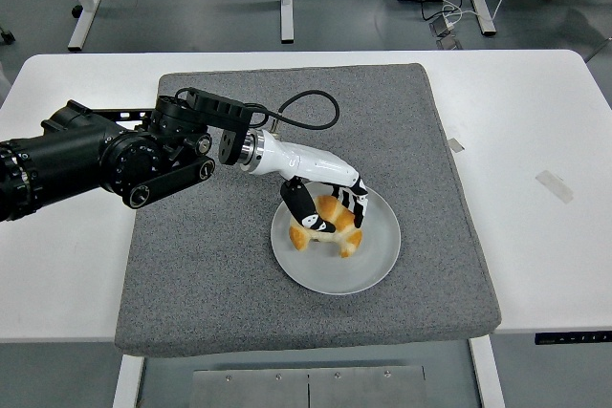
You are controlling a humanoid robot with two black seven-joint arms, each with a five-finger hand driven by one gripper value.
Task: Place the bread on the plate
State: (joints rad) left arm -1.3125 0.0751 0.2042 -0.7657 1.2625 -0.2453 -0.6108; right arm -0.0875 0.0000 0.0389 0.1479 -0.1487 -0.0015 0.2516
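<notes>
White desk (535,265) carries a grey felt mat (210,274), and a pale grey plate (373,265) sits on the mat's near-right part; grey floor and desk legs show beyond the far edge. Reaching in from the left, the left hand (325,205) has its fingers wrapped around a croissant (330,226), which is over the plate's left half and appears to touch it; the right arm is out of view. Judging by this, the placing step is nearly done, the bread down but not let go; the next move calls for spreading the fingers and lifting the hand clear without dragging the croissant off the rim.
</notes>
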